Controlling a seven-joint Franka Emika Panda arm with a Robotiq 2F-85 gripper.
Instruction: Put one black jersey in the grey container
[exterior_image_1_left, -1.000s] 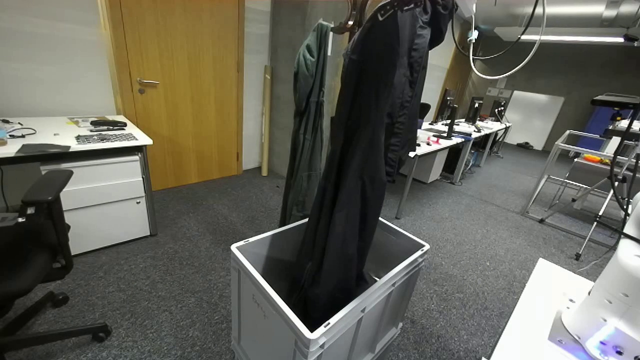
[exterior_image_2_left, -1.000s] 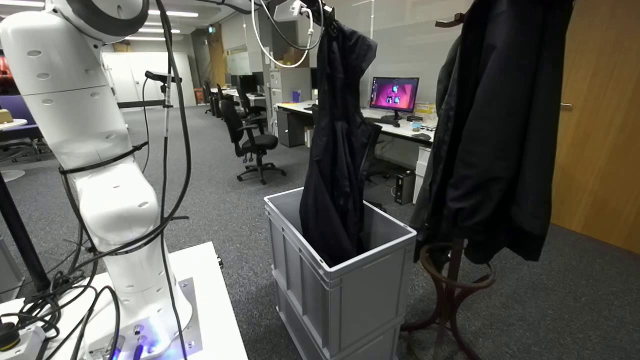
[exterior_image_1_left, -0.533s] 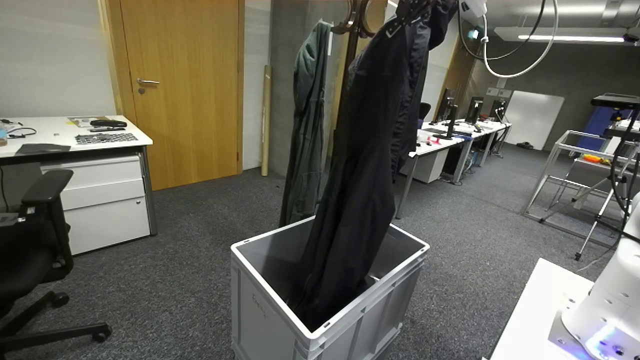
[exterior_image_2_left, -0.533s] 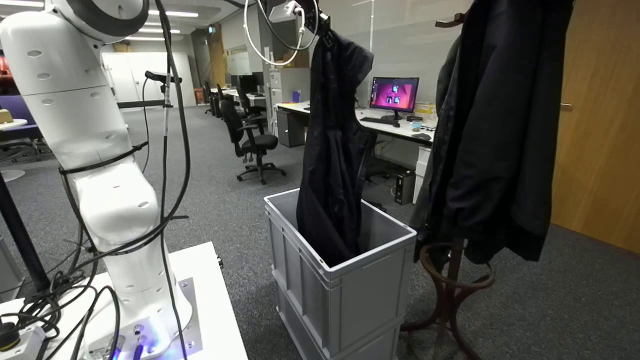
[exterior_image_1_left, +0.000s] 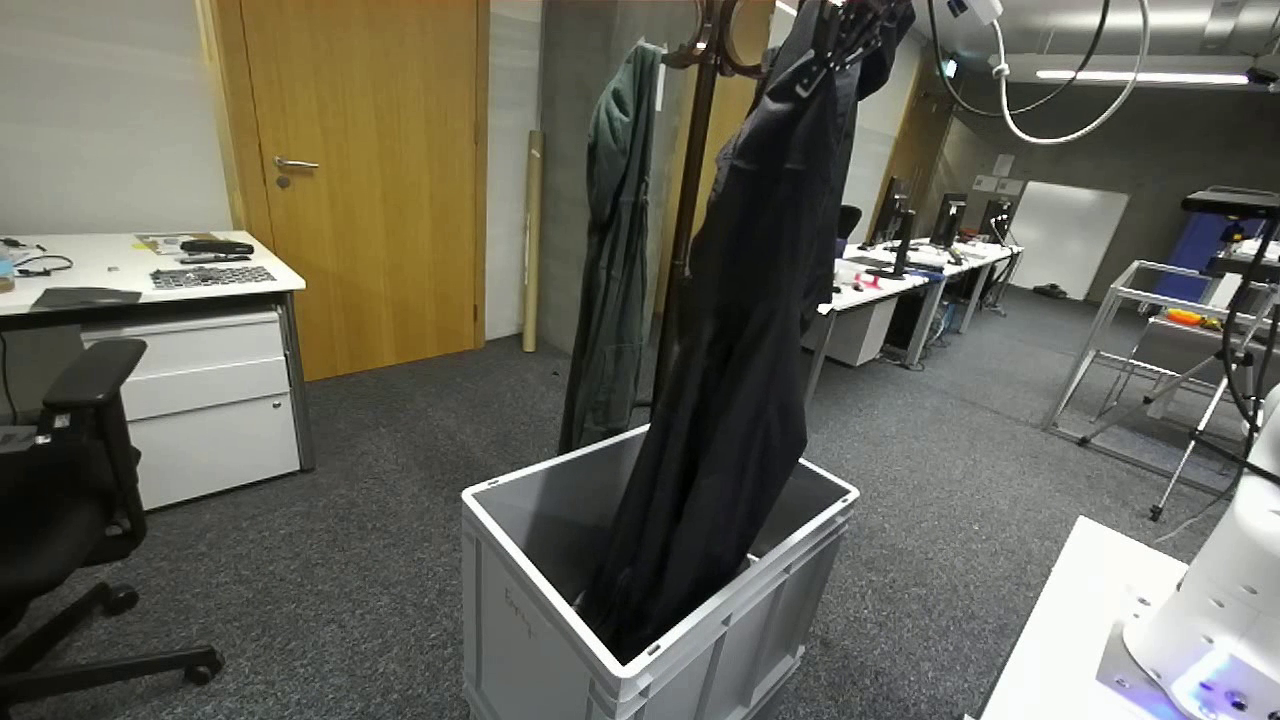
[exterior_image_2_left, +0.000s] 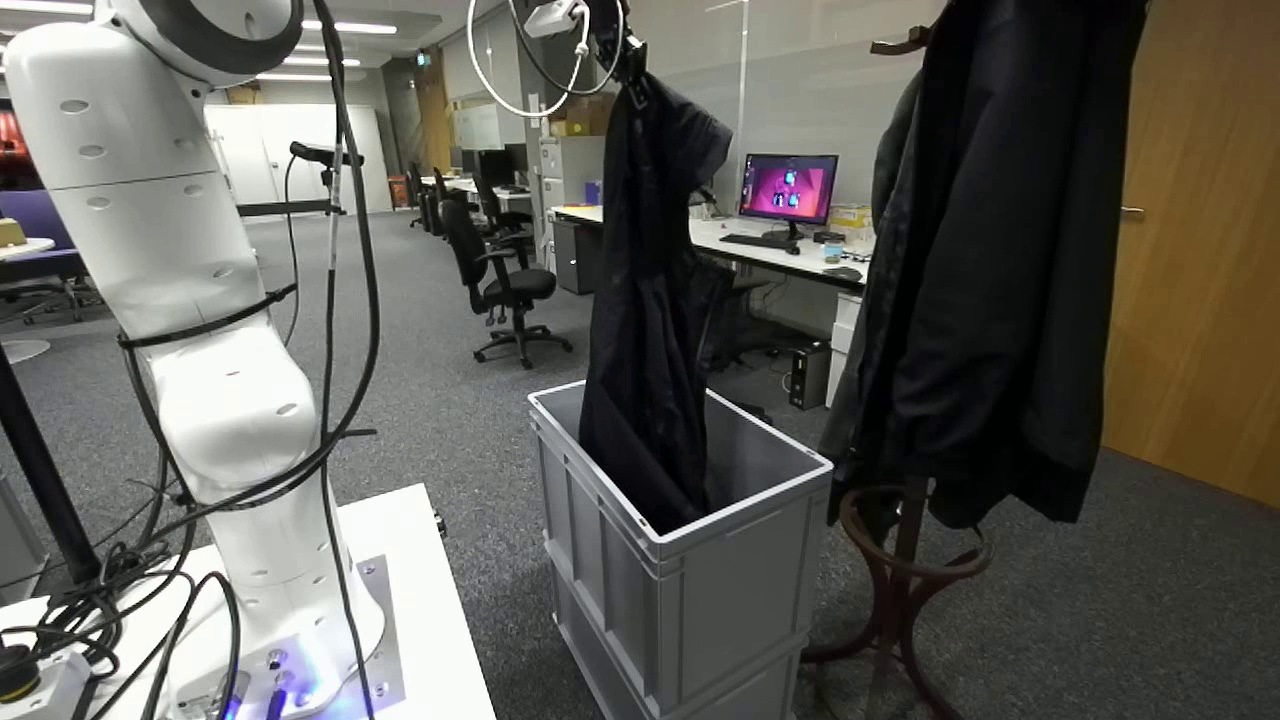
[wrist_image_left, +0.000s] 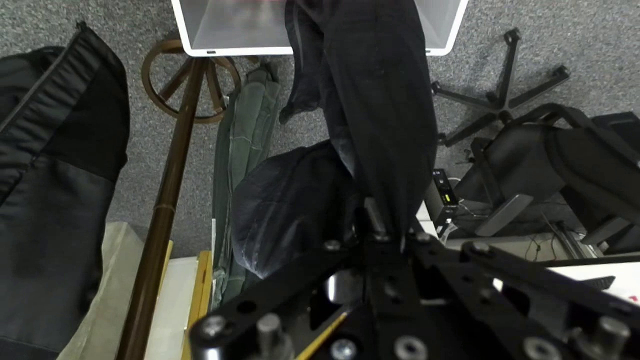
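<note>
The black jersey (exterior_image_1_left: 735, 360) hangs long and limp from my gripper (exterior_image_1_left: 825, 72), its lower part inside the grey container (exterior_image_1_left: 525, 610). In an exterior view the gripper (exterior_image_2_left: 636, 88) is shut on the top of the jersey (exterior_image_2_left: 650, 300), well above the grey container (exterior_image_2_left: 690, 610). The jersey's lower end is hidden by the container walls. In the wrist view the fingers (wrist_image_left: 387, 227) are closed on the jersey (wrist_image_left: 382, 90), which runs down to the container (wrist_image_left: 240, 30). A loose fold of it hangs out beside the fingers.
A brown coat stand (exterior_image_2_left: 905, 560) stands close beside the container; it also shows in the wrist view (wrist_image_left: 172, 185). A black jacket (exterior_image_2_left: 1010, 260) and a grey-green coat (exterior_image_1_left: 615, 240) hang on it. A desk (exterior_image_2_left: 745, 240) and an office chair (wrist_image_left: 550, 150) stand further off.
My gripper has moved lower and towards the robot's base side, drawing the jersey's upper part along. The jersey's lower part stays inside the container, now leaning more.
</note>
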